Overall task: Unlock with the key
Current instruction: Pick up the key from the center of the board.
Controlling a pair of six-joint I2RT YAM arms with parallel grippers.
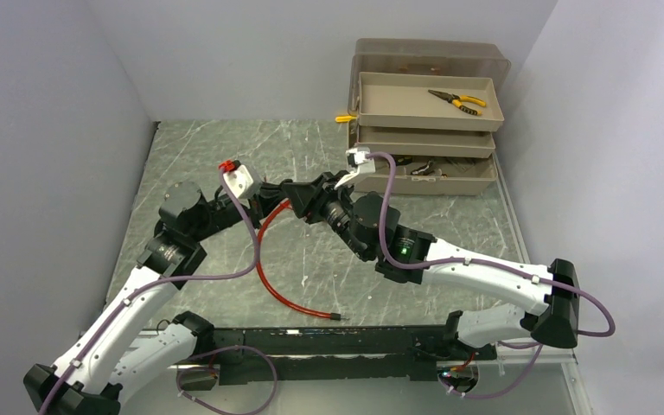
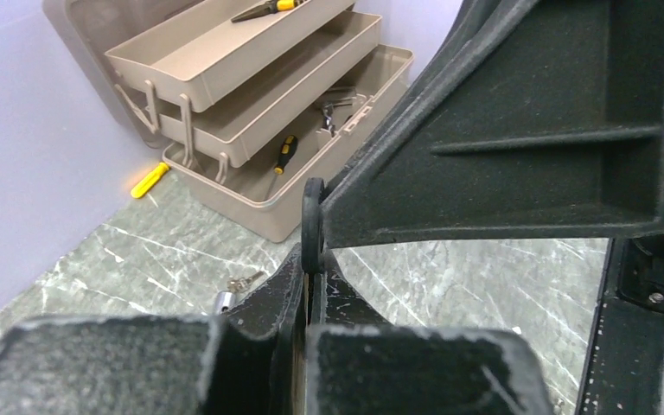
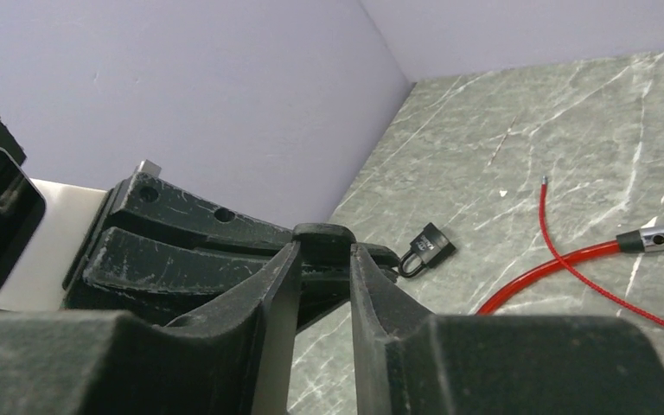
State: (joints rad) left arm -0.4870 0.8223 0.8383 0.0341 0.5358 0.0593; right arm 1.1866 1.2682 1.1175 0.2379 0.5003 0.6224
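Where the 2 arms meet above the middle of the table (image 1: 216,156), room is tight: the left gripper (image 2: 309,272) and the right gripper (image 3: 324,251) stand tip to tip, touching or nearly so. We log walls on 3 sides: left wall (image 1: 52,130), back wall (image 1: 242,52), right wall (image 1: 614,130). Open marbled surface lies to the left of the grippers and behind them. The toolbox (image 1: 424,185), its 3 tiers fanned open, fills the back right corner. The base rail (image 1: 328,341) runs along the near edge. A red cable (image 1: 268,277) loops on the table under and in front of the grippers, and its silver cylinder (image 3: 657,235) lies flat on the surface.

The black block with a rounded top is the key. The right fingers (image 3: 251,328) clamp it from both sides, off the table.

Key (image 2: 313,216): a thin black piece seen edge-on, pinched between the left fingers (image 2: 259,320), which are fully closed on it. It stands just against a right finger.

A small black tag (image 3: 432,245) on a thin metal loop shows just past the left gripper's tip. We cannot tell whether it hangs or lies.

Writing: pale marks on that tag, too small to read.
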